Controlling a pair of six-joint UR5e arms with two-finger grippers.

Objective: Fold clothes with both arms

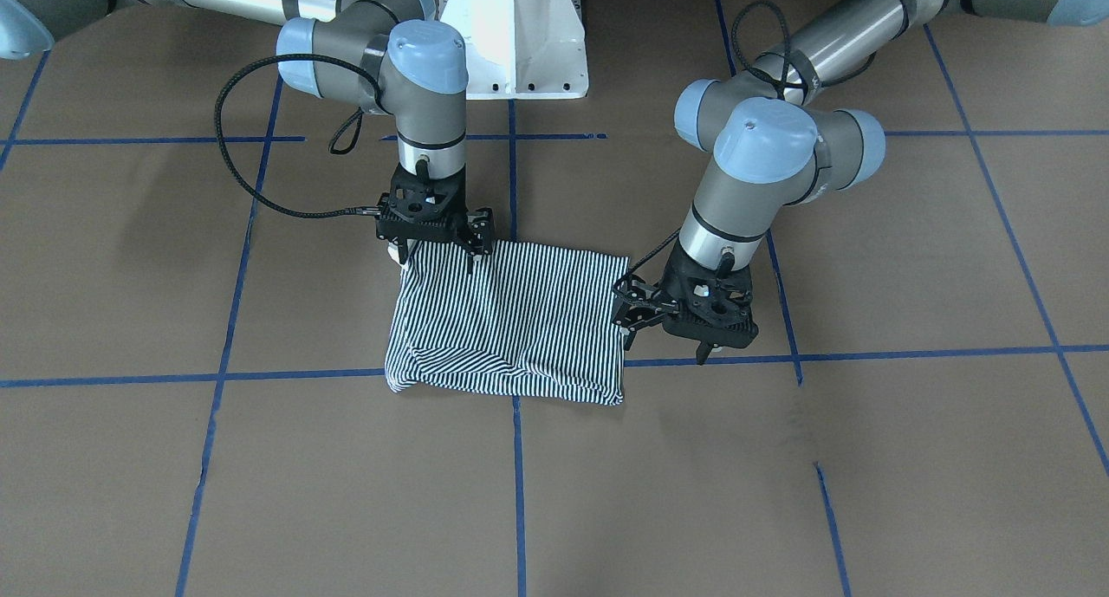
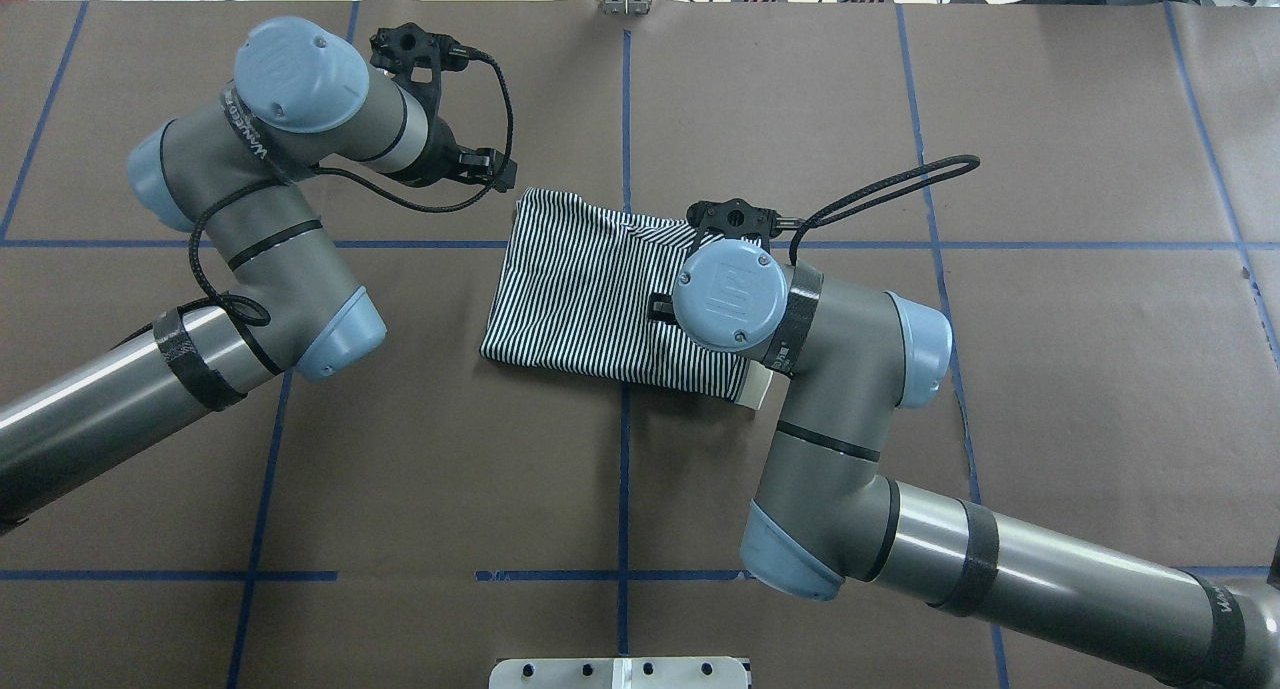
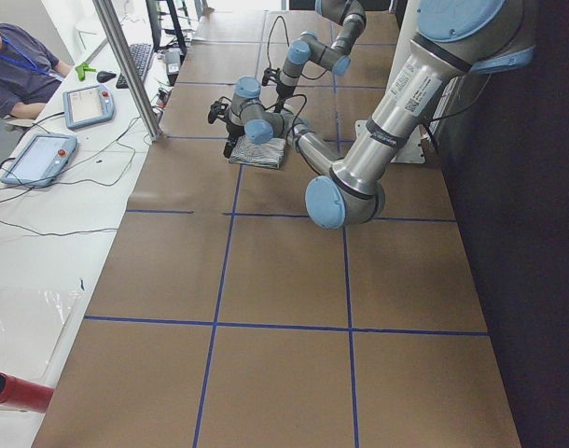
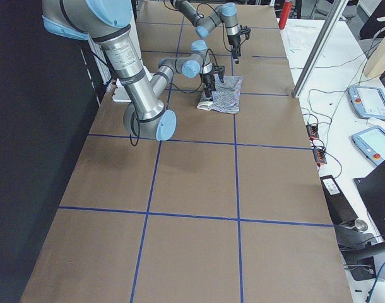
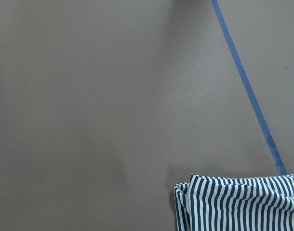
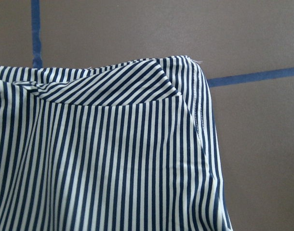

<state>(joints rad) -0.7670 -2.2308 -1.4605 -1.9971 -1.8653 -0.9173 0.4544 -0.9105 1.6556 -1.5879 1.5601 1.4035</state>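
Shows the polo shirt [image 1: 511, 320] already folded to a compact striped rectangle near the middle of the brown counter [image 1: 823, 493]. Lies flat across a blue tape line [image 1: 286, 376], with a sliver of cream collar [image 2: 756, 389] peeking out at the corner nearest the robot's right. Looks late in the job: probably one more fold or a tidy-up left.

Finds the right end effector [image 1: 440, 250] low over that collar corner, fingers spread, nothing visibly pinched. Finds the left end effector [image 1: 665, 347] just beside the opposite short edge, likewise spread and empty.

To do the step well:
- Take matching corners through every layer and close firmly.
- Raise both together, keeping the edge between them taut.
- Lay it square on the far edge.
- Beware inner layers slipping loose.

Offers nothing readable: only an embossed logo on the right arm's blue joint cap [image 2: 728, 294] and lettering on the arm tubes too skewed to make out. Shows no chest logo.
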